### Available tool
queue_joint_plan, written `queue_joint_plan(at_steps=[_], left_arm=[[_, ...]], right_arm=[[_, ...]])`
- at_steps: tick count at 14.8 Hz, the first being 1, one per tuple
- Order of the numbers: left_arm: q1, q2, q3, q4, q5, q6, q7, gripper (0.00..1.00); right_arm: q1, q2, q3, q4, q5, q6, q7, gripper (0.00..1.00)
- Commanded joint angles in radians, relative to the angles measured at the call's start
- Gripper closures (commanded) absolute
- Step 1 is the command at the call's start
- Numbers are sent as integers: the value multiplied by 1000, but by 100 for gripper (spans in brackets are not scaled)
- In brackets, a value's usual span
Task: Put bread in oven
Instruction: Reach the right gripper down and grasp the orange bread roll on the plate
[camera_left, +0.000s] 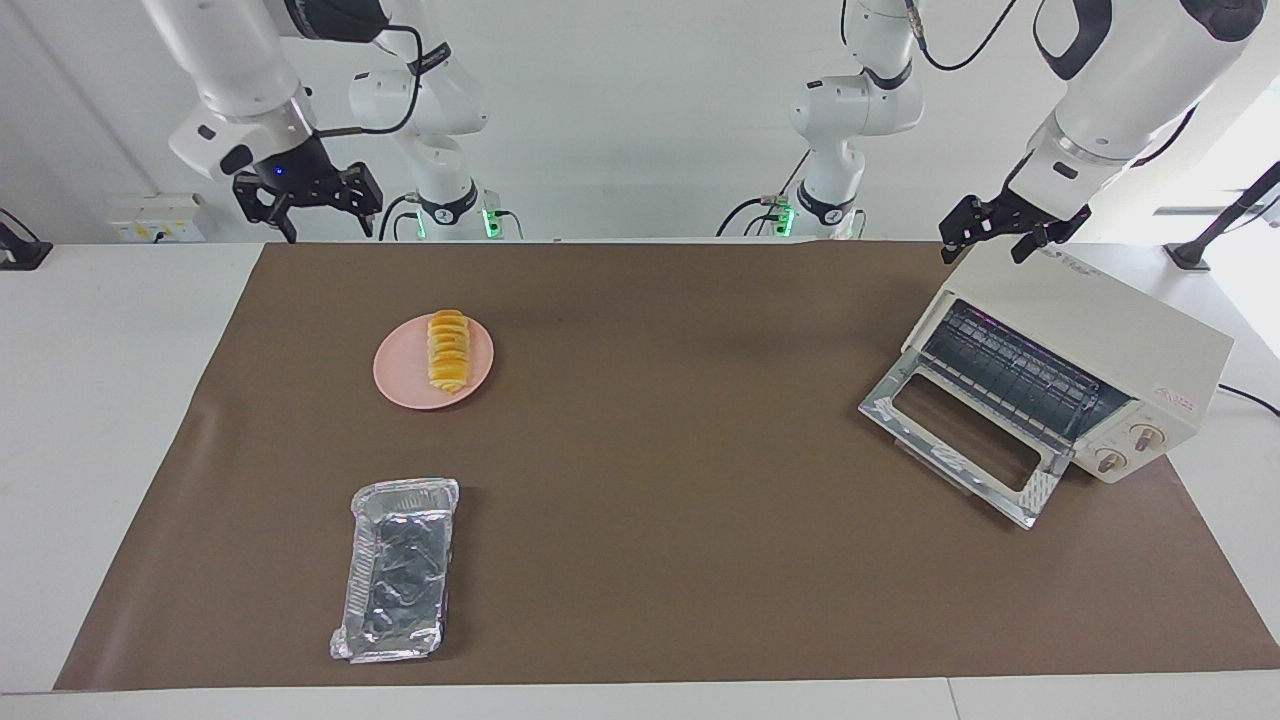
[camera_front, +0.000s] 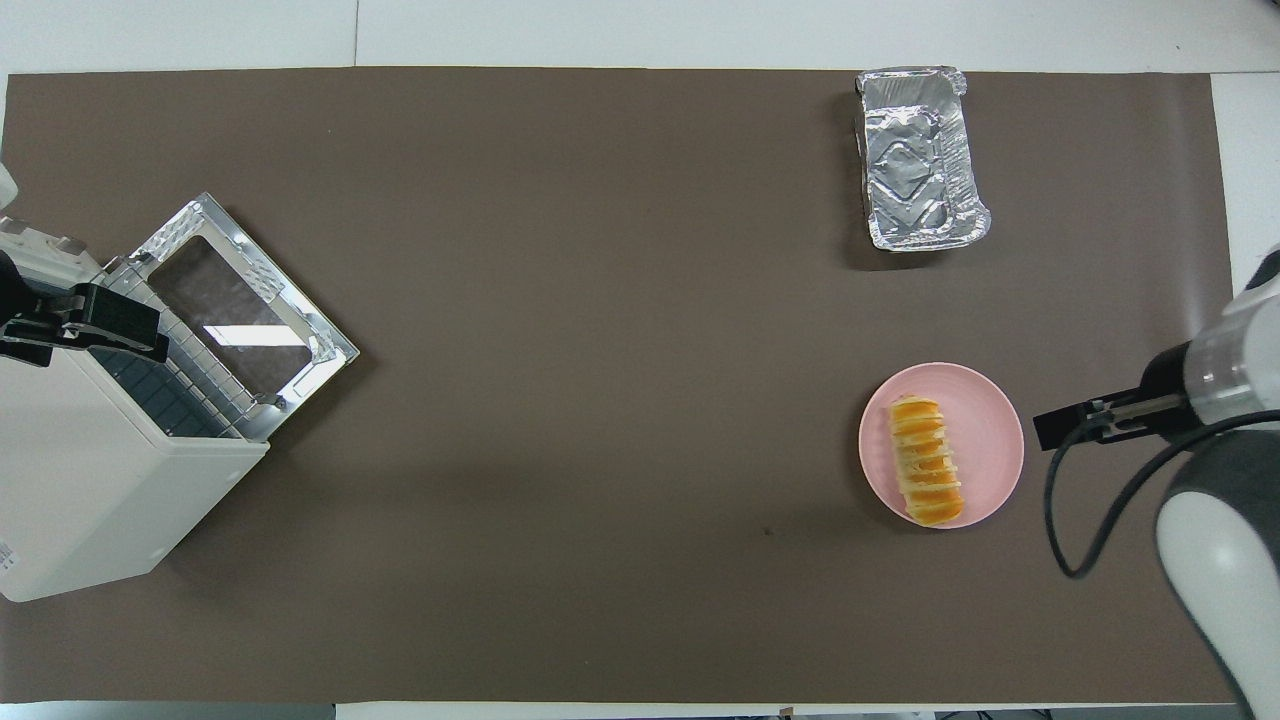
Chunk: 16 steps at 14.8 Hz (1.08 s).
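The bread (camera_left: 447, 350) (camera_front: 927, 460), a ridged golden-orange roll, lies on a pink plate (camera_left: 400, 378) (camera_front: 992, 420). The cream oven (camera_left: 1100, 320) (camera_front: 90, 490) stands at the left arm's end of the table. Its glass door (camera_left: 955, 440) (camera_front: 240, 320) is dropped open and the wire rack shows inside. My left gripper (camera_left: 982, 250) (camera_front: 80, 325) hangs open just over the oven's top edge, holding nothing. High in the air, my right gripper (camera_left: 322, 225) (camera_front: 1050, 432) is open and empty, over the mat beside the plate.
A crinkled silver foil tray (camera_left: 397, 570) (camera_front: 920, 160) lies farther from the robots than the plate. A brown mat (camera_left: 650, 450) (camera_front: 600, 350) covers the table between the plate and the oven.
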Motion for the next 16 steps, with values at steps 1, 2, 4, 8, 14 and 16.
queue_joint_plan(at_steps=[1, 2, 4, 8, 14, 16], left_arm=[[1, -24, 2, -24, 0, 1, 11, 0], [1, -24, 2, -24, 0, 1, 9, 0], [1, -24, 2, -24, 0, 1, 9, 0], [1, -24, 2, -24, 0, 2, 11, 0], [1, -24, 2, -24, 0, 2, 11, 0], [1, -24, 2, -24, 0, 1, 9, 0]], right_arm=[[49, -57, 4, -202, 10, 157, 36, 0], [57, -48, 4, -251, 10, 221, 36, 0], [58, -12, 4, -329, 10, 341, 34, 0], [58, 46, 4, -423, 8, 510, 21, 0], [58, 144, 6, -427, 8, 651, -12, 0], [60, 155, 6, -427, 8, 686, -4, 0]])
